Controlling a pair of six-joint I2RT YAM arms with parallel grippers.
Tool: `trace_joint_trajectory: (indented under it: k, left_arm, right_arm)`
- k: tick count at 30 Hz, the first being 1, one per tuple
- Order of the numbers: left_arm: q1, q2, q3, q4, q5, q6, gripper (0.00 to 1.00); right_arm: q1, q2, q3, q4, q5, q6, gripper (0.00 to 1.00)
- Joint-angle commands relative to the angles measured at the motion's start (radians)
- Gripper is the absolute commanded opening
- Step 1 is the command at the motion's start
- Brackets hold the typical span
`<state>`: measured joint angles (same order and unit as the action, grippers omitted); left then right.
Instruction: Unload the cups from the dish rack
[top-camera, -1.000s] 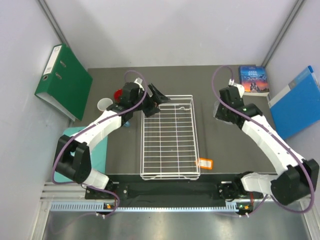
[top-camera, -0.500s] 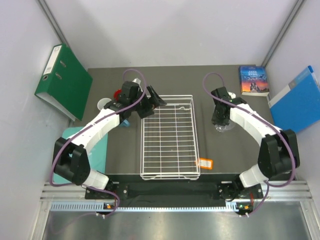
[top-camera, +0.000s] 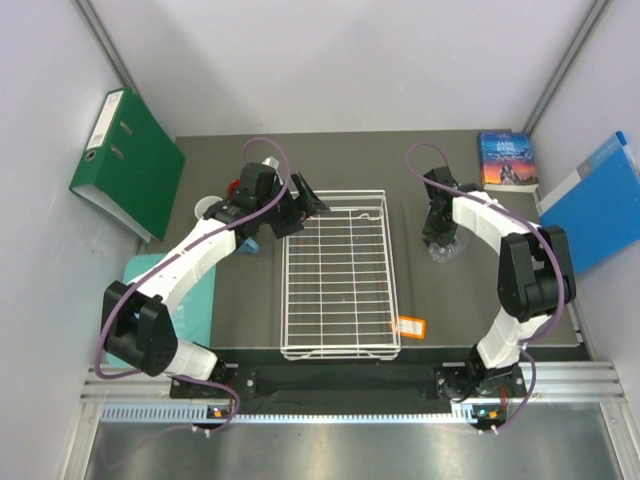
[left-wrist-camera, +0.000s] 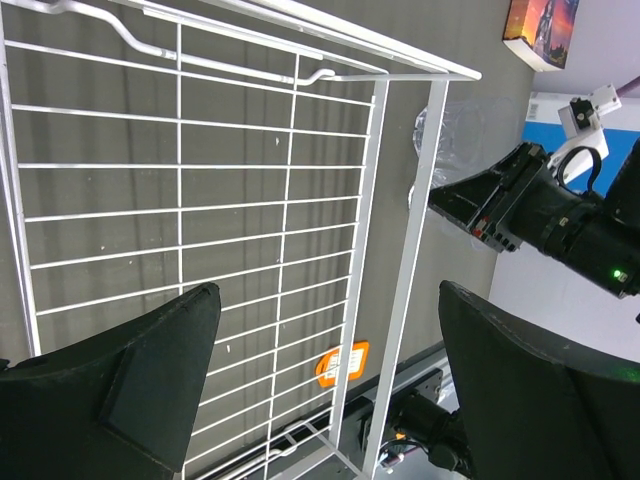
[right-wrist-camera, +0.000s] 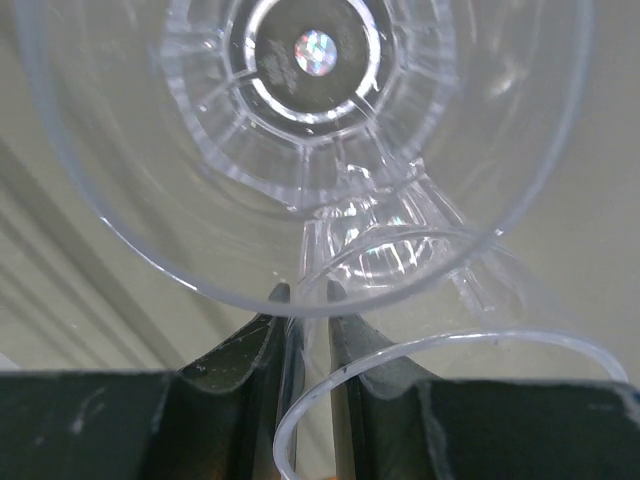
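Right claw (right-wrist-camera: 305, 318) is seen clamped on the rim of a clear glass tumbler (right-wrist-camera: 320, 150), the thin wall being pinched between the two drawn-in fingers. A second clear rim is shown nearer the lens in the wrist view; whether it belongs to another tumbler cannot be told. From above, the held tumbler is found directly beneath the claw. It sits over the desk (top-camera: 450, 310) just to the right of the dish rack (top-camera: 340, 280), beside the rack's far right corner. Whether its base is resting on the desk or raised off it cannot be told.

No cup is seen inside the dish rack, which is laid in the middle of the desk with only bare white wire showing. Off its far left corner three more cups are made out on the desk, all partly hidden by the left arm: a red mug (top-camera: 236, 186), a pale cup (top-camera: 207, 209) and a light-blue mug (top-camera: 252, 246). The unloading is therefore judged all but finished, with only the setting down and release of the tumbler left, if that.

The left claw (left-wrist-camera: 325, 310) is held wide open with nothing between its fingers, above the rack's far left corner and well apart from the tumbler.

An orange tag (top-camera: 410, 325) is fixed at the rack's near right corner. A teal mat (top-camera: 205, 310) is laid along the desk's left edge and a book (top-camera: 507, 160) at its far right corner. A green binder (top-camera: 125, 160) and a blue binder (top-camera: 595, 205) are propped beyond the left and right edges.
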<state>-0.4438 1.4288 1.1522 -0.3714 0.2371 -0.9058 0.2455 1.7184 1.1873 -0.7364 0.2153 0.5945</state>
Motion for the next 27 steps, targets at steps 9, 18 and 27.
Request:
trace_joint_trajectory:
  k: [9, 18, 27]
  left_arm:
    - [0.001, -0.011, 0.067, -0.011, -0.025, 0.031, 0.95]
    - [0.001, -0.025, 0.073, -0.014, -0.041, 0.041, 0.97]
    - [-0.018, -0.008, 0.174, -0.188, -0.228, 0.201, 0.99]
  right_arm:
    - [0.003, -0.037, 0.051, 0.012, 0.025, -0.004, 0.27]
    - [0.024, -0.186, 0.092, -0.056, 0.021, -0.012, 0.42]
    - [0.051, -0.575, 0.037, 0.162, -0.083, -0.082, 1.0]
